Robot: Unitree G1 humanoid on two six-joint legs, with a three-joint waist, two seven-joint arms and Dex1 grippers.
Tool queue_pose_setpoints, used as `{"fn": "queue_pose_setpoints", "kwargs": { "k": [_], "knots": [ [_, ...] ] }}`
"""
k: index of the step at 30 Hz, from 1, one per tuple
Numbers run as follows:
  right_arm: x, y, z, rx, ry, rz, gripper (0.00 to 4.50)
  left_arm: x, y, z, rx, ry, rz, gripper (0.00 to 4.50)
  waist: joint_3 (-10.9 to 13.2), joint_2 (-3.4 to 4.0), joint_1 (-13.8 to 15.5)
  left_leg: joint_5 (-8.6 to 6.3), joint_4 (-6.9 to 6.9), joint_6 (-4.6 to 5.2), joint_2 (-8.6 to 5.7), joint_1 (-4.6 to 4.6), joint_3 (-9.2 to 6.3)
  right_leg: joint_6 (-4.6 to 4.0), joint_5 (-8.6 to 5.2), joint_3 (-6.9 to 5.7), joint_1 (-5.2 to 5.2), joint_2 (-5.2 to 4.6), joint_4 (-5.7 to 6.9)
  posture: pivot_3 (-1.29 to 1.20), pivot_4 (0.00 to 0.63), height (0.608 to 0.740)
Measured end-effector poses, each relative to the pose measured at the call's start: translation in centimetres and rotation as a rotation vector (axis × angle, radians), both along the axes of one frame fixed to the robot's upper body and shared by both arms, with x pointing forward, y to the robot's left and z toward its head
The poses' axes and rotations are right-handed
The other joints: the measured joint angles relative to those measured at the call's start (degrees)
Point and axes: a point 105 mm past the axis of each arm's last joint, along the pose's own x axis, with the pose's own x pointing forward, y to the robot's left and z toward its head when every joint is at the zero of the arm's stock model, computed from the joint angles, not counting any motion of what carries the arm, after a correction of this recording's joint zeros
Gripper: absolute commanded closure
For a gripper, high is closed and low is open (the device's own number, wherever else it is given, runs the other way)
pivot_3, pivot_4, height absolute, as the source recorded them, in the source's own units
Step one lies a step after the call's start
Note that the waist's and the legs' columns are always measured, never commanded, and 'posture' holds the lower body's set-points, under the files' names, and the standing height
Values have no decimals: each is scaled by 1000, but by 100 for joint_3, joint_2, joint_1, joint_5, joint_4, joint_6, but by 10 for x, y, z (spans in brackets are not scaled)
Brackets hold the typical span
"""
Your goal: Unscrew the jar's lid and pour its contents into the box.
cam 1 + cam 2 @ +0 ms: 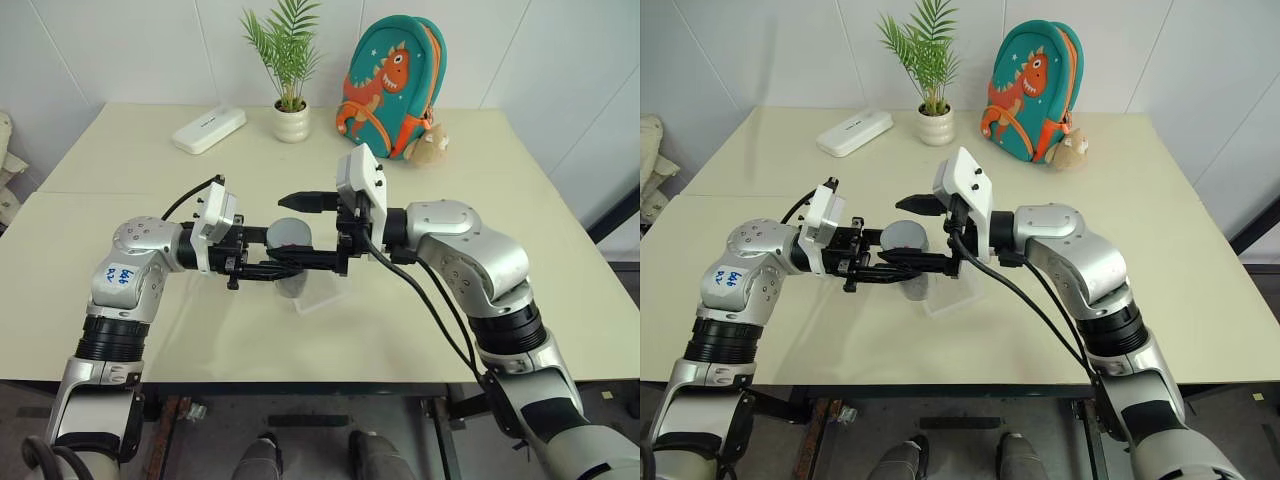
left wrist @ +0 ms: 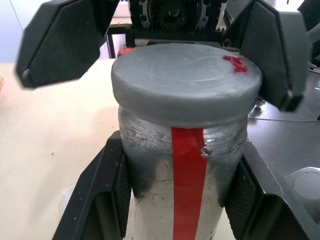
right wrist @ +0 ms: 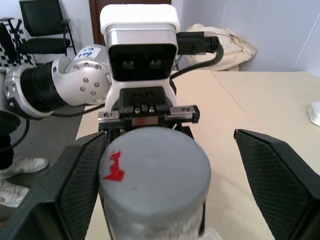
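Left wrist view: left gripper (image 2: 175, 200) jaws clamping the jar (image 2: 182, 170) body below the lid (image 2: 186, 82); right gripper (image 3: 165, 165) jaws gaping wide, straddling the lid, one touching. Box (image 1: 325, 292) sitting under the jaws on the desk (image 1: 150, 170).

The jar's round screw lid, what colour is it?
Silver-grey with a small red mark on top; the round screw lid shows best in the left wrist view.

Silver jointed arms with black cables, white wrist cameras and black-fingered pincers.
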Motion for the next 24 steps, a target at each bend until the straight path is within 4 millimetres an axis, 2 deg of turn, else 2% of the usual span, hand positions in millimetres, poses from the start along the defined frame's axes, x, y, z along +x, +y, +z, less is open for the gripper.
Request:
{"fn": "queue_pose_setpoints", "kwargs": {
  "k": [5,11,13,18,24],
  "knots": [
    [-1,-9,1,-26,-19,-18,273,2,3,-1,-6,7,4,2478,0,0,-4,0,1,0,0,1,0,-1,-1,0,0,0,0,0,150,740],
    [10,-33,5,-21,-8,-138,273,4,9,-5,-19,17,-11,2478,0,0,8,0,2,0,0,0,0,-9,-5,0,0,-1,0,0,150,740],
    [8,-37,9,-10,-13,-151,273,4,9,-5,-22,12,-24,2478,0,0,7,0,1,0,0,0,0,-9,-5,0,0,-1,0,0,150,740],
    [-4,-31,14,10,-8,-117,273,5,8,-7,-32,6,-55,2478,0,0,-2,0,2,-1,1,0,0,-7,-4,0,0,0,0,0,150,740],
    [-10,-12,16,76,23,-77,273,3,3,-5,-39,-7,-106,2478,0,0,-5,0,6,0,1,-1,0,-1,0,1,0,0,4,0,150,740]
  ]
}}
